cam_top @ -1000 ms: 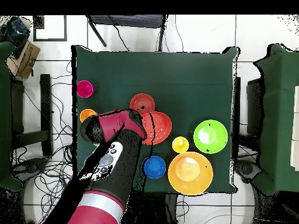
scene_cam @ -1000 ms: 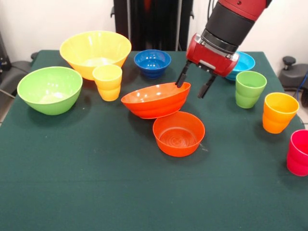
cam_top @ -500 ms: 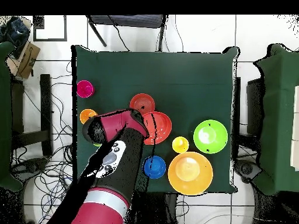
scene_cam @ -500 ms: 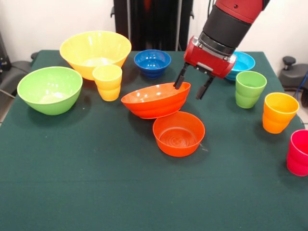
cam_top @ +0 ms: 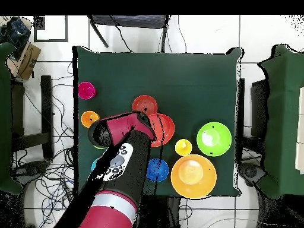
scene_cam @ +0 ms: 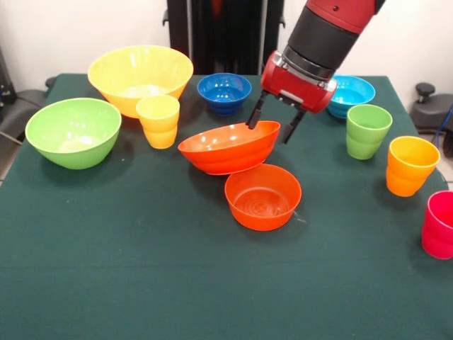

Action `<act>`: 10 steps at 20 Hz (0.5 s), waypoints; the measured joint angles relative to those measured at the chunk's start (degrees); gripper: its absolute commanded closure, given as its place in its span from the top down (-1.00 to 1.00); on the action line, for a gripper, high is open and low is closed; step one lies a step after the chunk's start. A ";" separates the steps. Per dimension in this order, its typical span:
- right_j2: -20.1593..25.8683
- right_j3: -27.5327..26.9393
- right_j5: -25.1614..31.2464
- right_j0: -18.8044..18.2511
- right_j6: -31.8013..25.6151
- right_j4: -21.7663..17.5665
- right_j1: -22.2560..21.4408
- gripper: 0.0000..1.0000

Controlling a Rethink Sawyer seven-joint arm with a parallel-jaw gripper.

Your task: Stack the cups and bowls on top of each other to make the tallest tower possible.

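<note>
The large orange bowl (scene_cam: 223,149) sits tilted, its near side leaning on the small orange bowl (scene_cam: 262,197) in front of it; both also show in the overhead view (cam_top: 165,129) (cam_top: 144,105). My gripper (scene_cam: 270,127) is open and straddles the large orange bowl's far right rim, one finger on each side. The yellow cup (scene_cam: 158,121) stands left of that bowl. The green cup (scene_cam: 367,131), orange-yellow cup (scene_cam: 411,165) and pink-red cup (scene_cam: 439,224) stand along the right edge.
The large yellow bowl (scene_cam: 140,74) and green bowl (scene_cam: 73,131) stand at the far left. The dark blue bowl (scene_cam: 224,92) is behind the orange bowls. The light blue bowl (scene_cam: 352,91) is partly behind my arm. The dark green table (scene_cam: 141,269) stretches in front.
My gripper has moved a little left along the large orange bowl's rim and slightly down. The bowls and cups have not moved.
</note>
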 measured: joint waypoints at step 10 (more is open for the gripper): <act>1.59 0.21 -1.23 -1.10 0.00 -1.23 0.06 1.00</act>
